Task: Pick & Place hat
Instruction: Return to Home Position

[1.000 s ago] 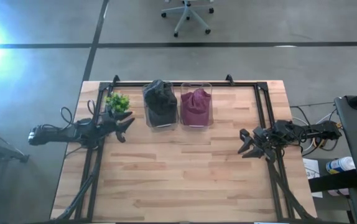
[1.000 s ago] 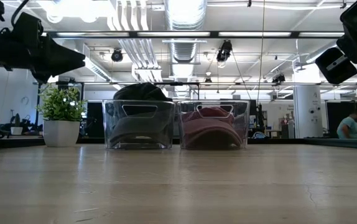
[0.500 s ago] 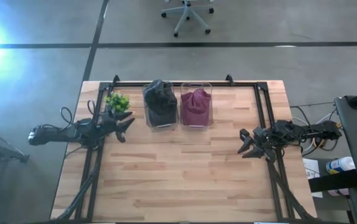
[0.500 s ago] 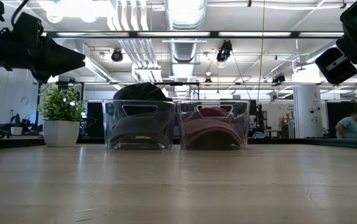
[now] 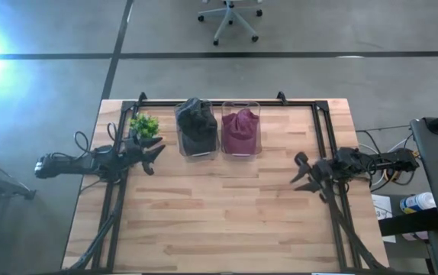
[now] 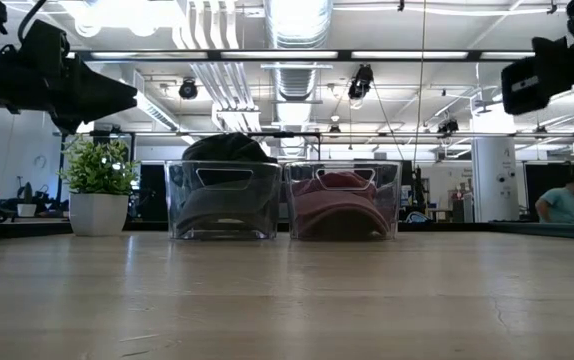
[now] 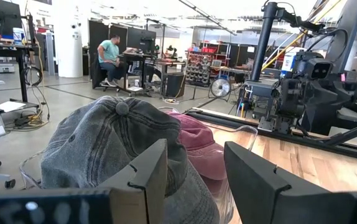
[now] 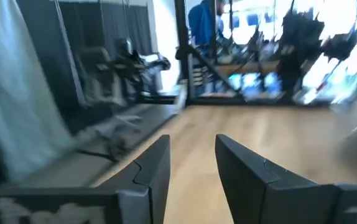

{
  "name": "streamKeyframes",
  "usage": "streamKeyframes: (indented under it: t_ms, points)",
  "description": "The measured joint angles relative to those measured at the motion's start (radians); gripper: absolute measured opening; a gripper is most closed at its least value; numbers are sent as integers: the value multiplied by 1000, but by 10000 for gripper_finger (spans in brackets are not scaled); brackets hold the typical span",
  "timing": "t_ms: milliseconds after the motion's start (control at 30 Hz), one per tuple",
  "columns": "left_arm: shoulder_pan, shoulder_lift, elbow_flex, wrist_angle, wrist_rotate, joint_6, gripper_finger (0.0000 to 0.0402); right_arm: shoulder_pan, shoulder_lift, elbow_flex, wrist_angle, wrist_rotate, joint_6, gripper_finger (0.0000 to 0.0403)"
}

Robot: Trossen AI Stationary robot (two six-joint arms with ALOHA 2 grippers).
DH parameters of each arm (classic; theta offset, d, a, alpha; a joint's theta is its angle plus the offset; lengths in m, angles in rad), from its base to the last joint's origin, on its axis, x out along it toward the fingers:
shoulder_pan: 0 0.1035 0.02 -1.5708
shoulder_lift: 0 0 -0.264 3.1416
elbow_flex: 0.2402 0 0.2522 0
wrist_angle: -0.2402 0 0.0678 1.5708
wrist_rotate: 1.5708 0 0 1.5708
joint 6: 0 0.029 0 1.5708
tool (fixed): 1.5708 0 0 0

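Observation:
A dark grey hat (image 5: 196,121) sits crown up in a clear bin (image 5: 197,151) at the table's far middle, its crown above the rim (image 6: 229,148). A maroon hat (image 5: 239,124) fills the clear bin (image 5: 240,150) to the right of it. My left gripper (image 5: 156,155) hovers open, left of the grey hat's bin, above the table (image 6: 127,97). In the left wrist view both the grey hat (image 7: 104,143) and the maroon hat (image 7: 197,140) lie just beyond its fingers (image 7: 194,155). My right gripper (image 5: 299,172) hangs open over the table's right side (image 6: 527,85), far from both bins.
A small potted plant (image 5: 143,126) stands left of the bins, just beyond my left gripper. Black frame rails (image 5: 318,130) run along the table's sides and far edge. Bare wood (image 5: 227,214) stretches across the middle and near part. A person (image 6: 565,200) sits in the room behind.
My right gripper has rolled partway about its own axis and has shifted a little toward the table's far edge and left. Its wrist view is blurred with motion.

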State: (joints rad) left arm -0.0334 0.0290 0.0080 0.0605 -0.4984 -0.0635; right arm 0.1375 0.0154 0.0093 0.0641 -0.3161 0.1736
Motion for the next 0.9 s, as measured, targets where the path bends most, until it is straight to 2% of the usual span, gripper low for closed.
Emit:
streamKeyframes:
  t_ms: [100, 167, 500, 900]
  points:
    - [0, 0, 0, 0, 0, 0, 153, 0, 0, 0, 0, 30, -175, 128]
    - [0, 0, 0, 0, 0, 0, 153, 0, 0, 0, 0, 31, -224, 130]
    - [1, 0, 0, 0, 0, 0, 153, 0, 0, 0, -1, 31, -57, 125]
    - [0, 0, -1, 0, 0, 0, 153, -4, -15, 2, -7, 30, -57, 118]
